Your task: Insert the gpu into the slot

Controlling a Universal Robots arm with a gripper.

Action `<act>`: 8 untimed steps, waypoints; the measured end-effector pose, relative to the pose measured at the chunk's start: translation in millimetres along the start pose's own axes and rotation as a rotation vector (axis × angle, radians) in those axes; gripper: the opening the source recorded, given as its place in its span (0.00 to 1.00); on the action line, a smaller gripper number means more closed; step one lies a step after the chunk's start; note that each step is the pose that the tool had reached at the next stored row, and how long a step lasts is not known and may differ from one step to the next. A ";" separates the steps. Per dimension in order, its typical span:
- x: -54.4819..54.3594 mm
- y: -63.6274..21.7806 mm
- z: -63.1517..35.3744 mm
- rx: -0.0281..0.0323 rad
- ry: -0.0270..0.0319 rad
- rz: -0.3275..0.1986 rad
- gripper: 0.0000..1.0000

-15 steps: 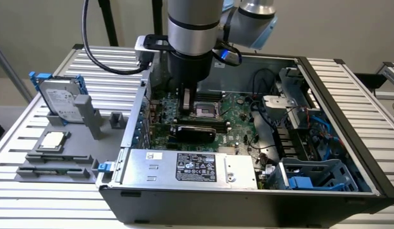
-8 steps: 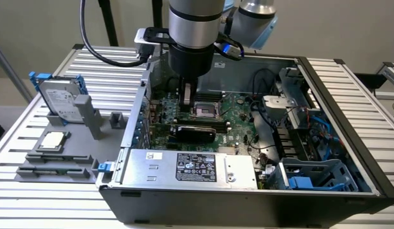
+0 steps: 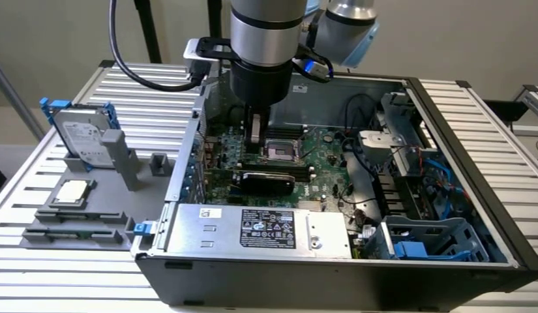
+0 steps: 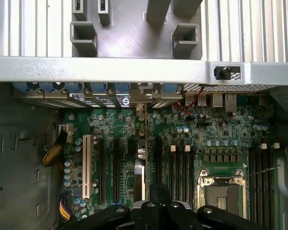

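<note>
One pincer (image 3: 255, 134) hangs inside the open computer case (image 3: 338, 287), just above the gpu (image 3: 264, 179); whether it is wide or narrow cannot be told. The gpu stands on its edge on the green motherboard (image 3: 325, 163), near the silver processor socket (image 3: 278, 151).

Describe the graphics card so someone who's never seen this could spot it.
Look inside the open computer case, at the green motherboard. Just below the square silver CPU socket in the exterior view sits the gpu, the only bulky black rectangular block on the board.
</note>
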State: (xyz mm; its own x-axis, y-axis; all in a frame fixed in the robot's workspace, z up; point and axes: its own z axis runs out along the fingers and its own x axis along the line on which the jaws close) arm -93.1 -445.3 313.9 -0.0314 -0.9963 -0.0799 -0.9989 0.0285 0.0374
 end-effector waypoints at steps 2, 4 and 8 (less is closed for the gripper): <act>0.0 0.0 0.0 0.0000 0.0000 0.000 0.11; 0.0 0.0 0.0 0.0000 0.0000 0.000 0.11; 0.0 0.0 0.0 0.0000 0.0000 0.000 0.11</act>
